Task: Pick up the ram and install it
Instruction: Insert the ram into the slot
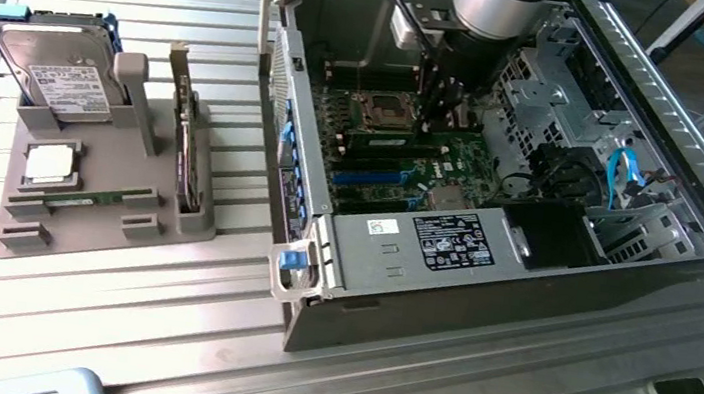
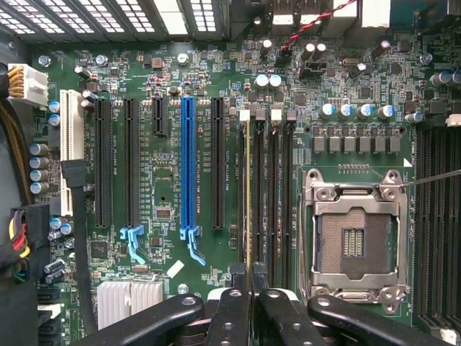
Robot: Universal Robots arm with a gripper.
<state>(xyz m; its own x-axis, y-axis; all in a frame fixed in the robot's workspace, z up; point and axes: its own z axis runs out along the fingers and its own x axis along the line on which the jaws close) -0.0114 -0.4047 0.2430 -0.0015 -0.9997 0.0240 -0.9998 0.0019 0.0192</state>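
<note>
My gripper (image 2: 250, 288) is shut, its two black fingers pressed together on the ram (image 2: 248, 194). I see the ram edge-on as a thin yellowish line running along the first memory slot (image 2: 243, 187), beside the CPU socket (image 2: 353, 238). Whether it touches the slot I cannot tell. In the exterior view the arm reaches down into the open computer case (image 1: 492, 265), and the gripper (image 1: 446, 116) hangs just over the green motherboard (image 1: 391, 157) near the socket.
A grey fixture (image 1: 67, 222) at the exterior view's left holds a silver hard drive (image 1: 64, 81), an upright expansion card (image 1: 182, 136) and a thin green stick (image 1: 103, 197) lying flat. Case walls, drive cages and blue cables (image 1: 617, 174) surround the motherboard.
</note>
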